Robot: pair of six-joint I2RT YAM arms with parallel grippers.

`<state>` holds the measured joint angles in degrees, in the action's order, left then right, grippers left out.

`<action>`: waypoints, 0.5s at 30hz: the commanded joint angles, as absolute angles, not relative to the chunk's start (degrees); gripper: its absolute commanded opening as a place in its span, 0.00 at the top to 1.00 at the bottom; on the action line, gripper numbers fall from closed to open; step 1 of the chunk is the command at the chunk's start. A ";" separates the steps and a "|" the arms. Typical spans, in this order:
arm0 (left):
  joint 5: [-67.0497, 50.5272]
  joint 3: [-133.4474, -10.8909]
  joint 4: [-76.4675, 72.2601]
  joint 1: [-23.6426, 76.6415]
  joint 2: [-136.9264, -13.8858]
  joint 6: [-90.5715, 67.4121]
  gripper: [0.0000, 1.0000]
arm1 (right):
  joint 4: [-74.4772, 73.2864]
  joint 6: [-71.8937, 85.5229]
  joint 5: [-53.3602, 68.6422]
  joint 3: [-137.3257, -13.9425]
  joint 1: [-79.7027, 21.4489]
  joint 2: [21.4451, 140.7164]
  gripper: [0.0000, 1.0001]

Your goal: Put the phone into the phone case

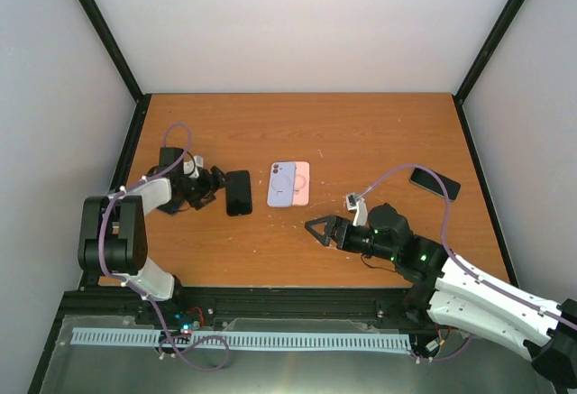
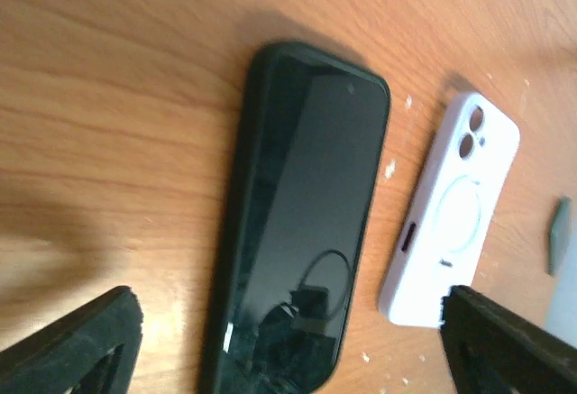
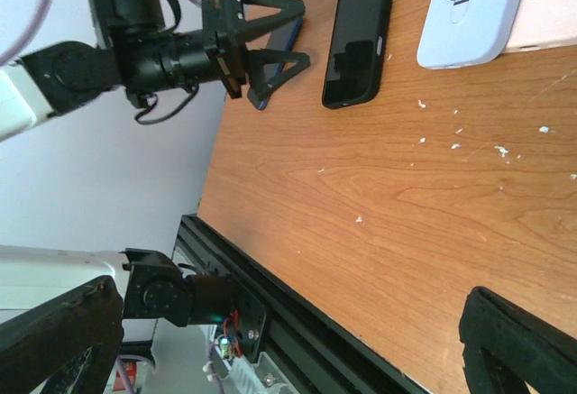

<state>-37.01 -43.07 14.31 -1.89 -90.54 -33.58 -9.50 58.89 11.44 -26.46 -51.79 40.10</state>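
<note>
The phone (image 1: 239, 193) lies flat and screen up on the table (image 1: 361, 132), toward the left side. It is outside the phone case (image 1: 281, 184) and a short way apart from it. The pale lilac phone case lies to its right, back upward, so its camera holes and ring show. What sits under it cannot be seen.

A pink case (image 1: 303, 182) lies against the lilac one's right edge. Whether the two overlap is hard to tell.

The left gripper (image 1: 216, 188) sits low, just beside the phone's left edge. In its own wrist view its fingers (image 2: 81, 340) stand wide apart, with the phone between them and nothing pinched.

The right gripper (image 1: 314, 232) hangs nearer the front, right of the cases, spread and holding nothing.

A second phone (image 1: 435, 182) lies by the table's right edge, well apart.
</note>
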 commanded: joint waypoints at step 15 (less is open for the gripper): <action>-11.60 -61.92 25.16 -15.08 -93.97 -34.44 0.01 | -10.47 56.57 11.31 -27.05 -51.77 42.08 0.00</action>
<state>-17.76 -56.47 24.45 -11.64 -91.35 -33.93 -10.59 57.63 11.11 -27.09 -51.79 42.28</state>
